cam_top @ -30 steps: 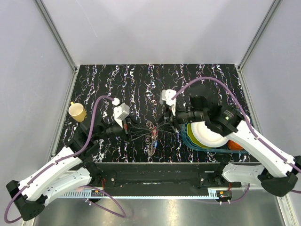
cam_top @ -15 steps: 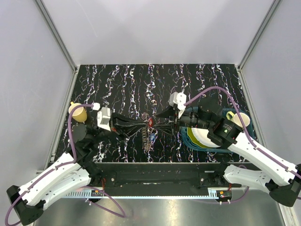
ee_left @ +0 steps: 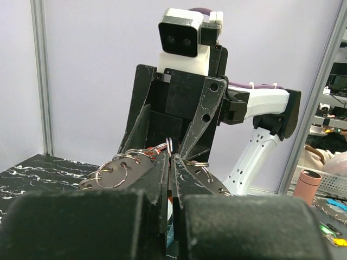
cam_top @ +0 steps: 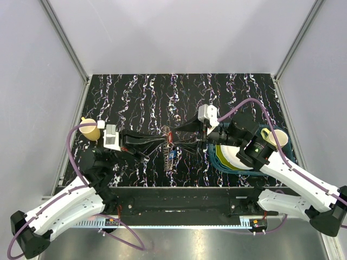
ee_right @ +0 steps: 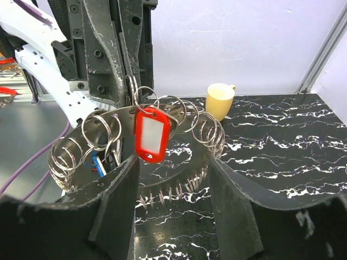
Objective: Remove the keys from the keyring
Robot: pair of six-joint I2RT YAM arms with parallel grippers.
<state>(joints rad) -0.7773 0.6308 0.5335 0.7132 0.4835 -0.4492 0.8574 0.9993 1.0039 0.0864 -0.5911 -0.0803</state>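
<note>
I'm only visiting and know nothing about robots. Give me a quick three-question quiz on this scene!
1. True or false: the left hand is clamped on the keyring.
2. Which colour is the tag hanging just before the open right hand? A green, B red, C yellow.
3. Fill in: on the table beyond the keyring stands a yellow ____.
Key: 1 true; 2 B; 3 cup.

Upright keyring (ee_right: pixel 209 135) with red key (ee_right: pixel 151 134)

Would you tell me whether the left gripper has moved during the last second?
Yes, the left gripper has moved, mostly upward.
</note>
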